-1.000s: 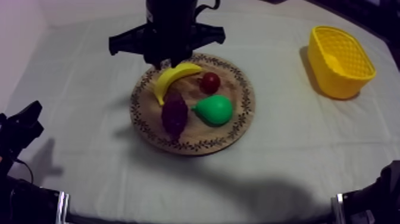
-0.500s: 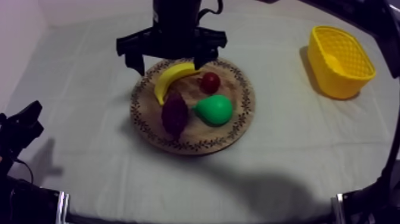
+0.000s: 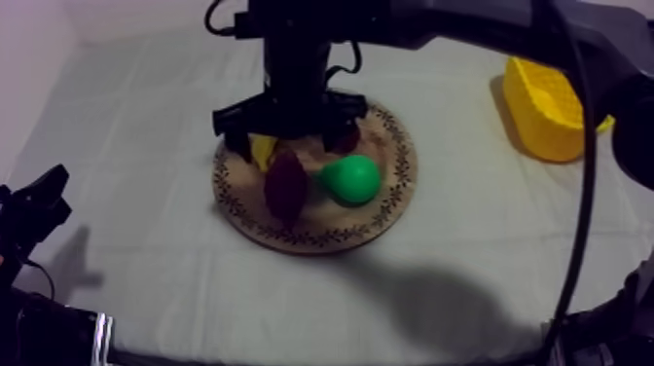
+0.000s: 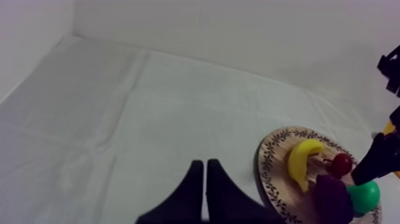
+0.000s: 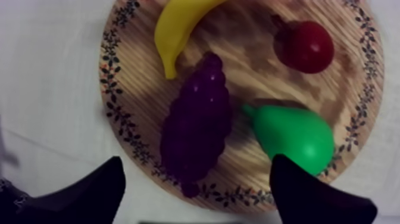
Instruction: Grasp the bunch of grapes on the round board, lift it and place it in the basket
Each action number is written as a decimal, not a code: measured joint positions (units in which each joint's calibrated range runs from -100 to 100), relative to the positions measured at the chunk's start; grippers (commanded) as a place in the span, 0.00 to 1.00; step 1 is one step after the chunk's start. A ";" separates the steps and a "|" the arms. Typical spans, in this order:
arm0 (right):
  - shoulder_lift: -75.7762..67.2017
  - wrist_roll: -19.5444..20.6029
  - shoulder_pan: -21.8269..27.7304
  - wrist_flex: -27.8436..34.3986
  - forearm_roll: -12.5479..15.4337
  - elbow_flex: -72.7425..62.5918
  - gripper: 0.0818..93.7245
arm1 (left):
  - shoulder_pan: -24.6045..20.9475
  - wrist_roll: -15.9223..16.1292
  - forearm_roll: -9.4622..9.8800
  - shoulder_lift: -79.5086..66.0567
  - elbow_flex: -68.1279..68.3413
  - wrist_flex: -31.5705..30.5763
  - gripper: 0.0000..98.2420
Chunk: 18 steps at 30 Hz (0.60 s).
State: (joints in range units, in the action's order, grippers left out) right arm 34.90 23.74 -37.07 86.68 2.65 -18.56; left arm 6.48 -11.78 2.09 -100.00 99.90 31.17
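Left arm: low at the left edge of the desk (image 3: 146,117), folded at rest. Left tool (image 3: 34,209) is clenched on nothing, its fingers (image 4: 193,187) lying together as a narrow wedge. The wooden board (image 3: 321,237) sits well apart from it, ahead and to its right.

Right arm: comes in from the upper right across the back of the desk, wrist turned straight down over the board. Right tool (image 3: 289,136) is released, fingers (image 5: 89,190) spread wide, nothing gripped.

The bunch of grapes (image 5: 196,128) lies on the board directly beneath this tool, lengthwise in the gap between the two fingers. The fingertips are well above the board.

The banana (image 5: 178,24) lies past the far end of the grapes. The pear (image 5: 294,137) is just beside the grapes, close to one finger. The small red fruit (image 5: 306,46) sits beyond the pear.

The yellow basket (image 3: 545,107) stands well apart from the right tool, off to its side at the desk's right edge, partly hidden behind the arm.
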 measured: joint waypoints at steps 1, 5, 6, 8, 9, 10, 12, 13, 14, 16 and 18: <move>0.46 -0.30 0.04 -0.78 0.37 0.19 0.98 | 0.00 0.00 0.00 0.00 0.00 0.00 0.00; 2.92 -1.08 0.15 -2.32 1.34 0.43 0.98 | 0.00 0.00 0.00 0.00 0.00 0.00 0.00; 3.61 -1.20 0.15 -2.68 1.63 0.22 0.98 | 0.00 0.00 0.00 0.00 0.00 0.00 0.00; 5.09 -1.27 0.15 -3.03 2.00 -0.30 0.98 | 0.00 0.00 0.00 0.00 0.00 0.00 0.00; 5.81 -1.31 0.21 -3.14 2.12 -0.48 0.97 | 0.00 0.00 0.00 0.00 0.00 0.00 0.00; 6.41 -1.41 0.20 -3.14 2.11 -0.72 0.97 | 0.00 0.00 0.00 0.00 0.00 0.00 0.00; 7.85 -1.69 0.29 -3.43 2.24 -1.29 0.95 | 0.00 0.00 0.00 0.00 0.00 0.00 0.00; 8.34 -1.79 0.29 -3.47 2.24 -1.56 0.95 | 0.00 0.00 0.00 0.00 0.00 0.00 0.00; 9.04 -1.92 0.36 -3.46 2.38 -2.00 0.94 | 0.00 0.00 0.00 0.00 0.00 0.00 0.00; 10.43 -2.01 0.39 -3.37 2.72 -2.97 0.93 | 0.00 0.00 0.00 0.00 0.00 0.00 0.00; 11.86 -2.13 0.52 -3.10 2.84 -4.18 0.90 | 0.00 0.00 0.00 0.00 0.00 0.00 0.00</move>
State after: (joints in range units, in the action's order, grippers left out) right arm 46.76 21.61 -36.55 83.58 5.49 -22.74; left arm 6.48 -11.78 2.09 -100.00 99.90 31.17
